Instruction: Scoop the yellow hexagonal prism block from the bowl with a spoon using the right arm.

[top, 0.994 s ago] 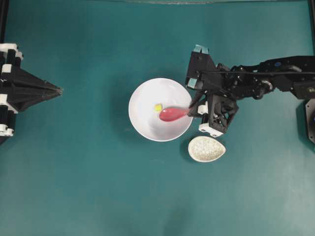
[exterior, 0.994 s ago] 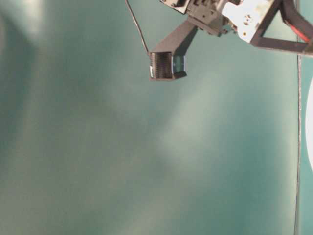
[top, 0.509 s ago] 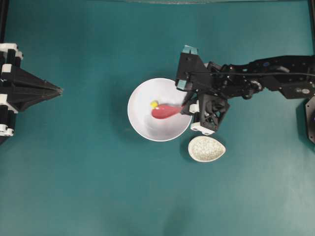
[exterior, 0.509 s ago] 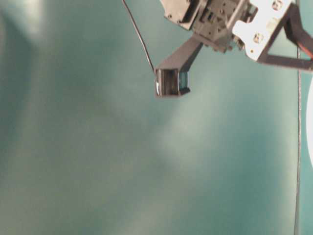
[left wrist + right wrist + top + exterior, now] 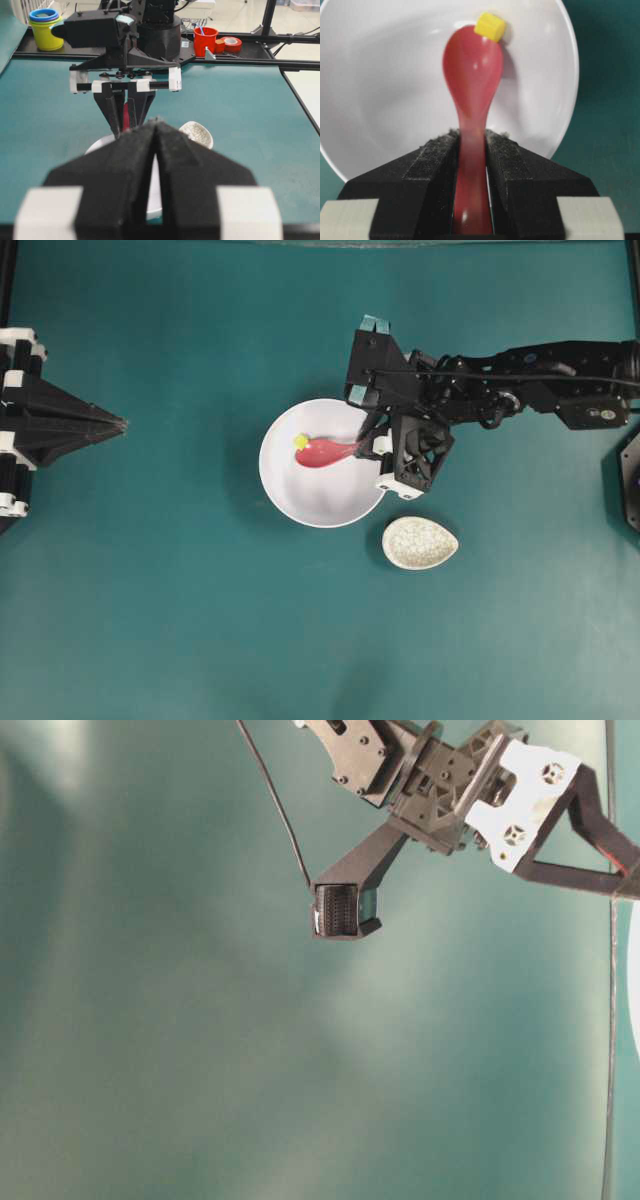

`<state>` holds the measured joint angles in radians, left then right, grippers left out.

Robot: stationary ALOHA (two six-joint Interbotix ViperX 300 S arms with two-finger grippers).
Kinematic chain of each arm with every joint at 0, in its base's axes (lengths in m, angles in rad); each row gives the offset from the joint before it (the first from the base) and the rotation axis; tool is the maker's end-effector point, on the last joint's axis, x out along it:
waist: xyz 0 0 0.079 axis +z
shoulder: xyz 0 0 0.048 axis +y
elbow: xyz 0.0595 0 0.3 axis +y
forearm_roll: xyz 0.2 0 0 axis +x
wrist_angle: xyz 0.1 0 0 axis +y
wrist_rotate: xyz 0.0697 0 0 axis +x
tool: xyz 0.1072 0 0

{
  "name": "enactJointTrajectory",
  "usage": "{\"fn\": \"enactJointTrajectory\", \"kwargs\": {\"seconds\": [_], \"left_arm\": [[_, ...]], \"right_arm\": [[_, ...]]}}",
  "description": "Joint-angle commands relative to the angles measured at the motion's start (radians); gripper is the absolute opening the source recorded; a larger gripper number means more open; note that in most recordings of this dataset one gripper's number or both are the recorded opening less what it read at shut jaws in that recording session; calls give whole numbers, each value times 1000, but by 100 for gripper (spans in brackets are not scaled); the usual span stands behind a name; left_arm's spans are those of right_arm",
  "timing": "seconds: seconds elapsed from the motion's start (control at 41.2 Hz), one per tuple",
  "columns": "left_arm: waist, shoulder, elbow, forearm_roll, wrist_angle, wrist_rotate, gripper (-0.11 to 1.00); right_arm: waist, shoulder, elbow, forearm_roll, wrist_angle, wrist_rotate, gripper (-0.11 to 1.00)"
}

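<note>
Teal bench (image 5: 180, 620) surface, matte, evenly lit with soft pale glare patches at table level. Black frame rail (image 5: 280, 36) along far edge. On the rail: yellow cup stack with blue rims (image 5: 45, 29) at 11 o'clock, red cup (image 5: 205, 41) and red tape roll (image 5: 232, 44) at 1 o'clock.

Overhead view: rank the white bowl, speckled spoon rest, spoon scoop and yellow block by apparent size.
1. white bowl
2. speckled spoon rest
3. spoon scoop, a little smaller than the rest
4. yellow block, by far the smallest, at the scoop's tip
</note>
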<state>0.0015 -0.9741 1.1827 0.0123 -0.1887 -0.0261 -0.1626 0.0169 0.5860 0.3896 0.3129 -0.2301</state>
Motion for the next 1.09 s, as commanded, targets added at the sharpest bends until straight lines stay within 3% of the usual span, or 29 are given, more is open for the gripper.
{"fn": "enactJointTrajectory", "kwargs": {"seconds": [0.0, 0.703, 1.067], "left_arm": [[0, 8, -23, 2, -5, 2, 0], [0, 8, -21, 2, -5, 2, 0], [0, 8, -23, 3, -3, 2, 0]], "right_arm": [[-3, -15, -26, -2, -9, 0, 22], [-3, -18, -51, -60, -40, -3, 22], [-3, -46, -38, -60, -49, -6, 22]]}}
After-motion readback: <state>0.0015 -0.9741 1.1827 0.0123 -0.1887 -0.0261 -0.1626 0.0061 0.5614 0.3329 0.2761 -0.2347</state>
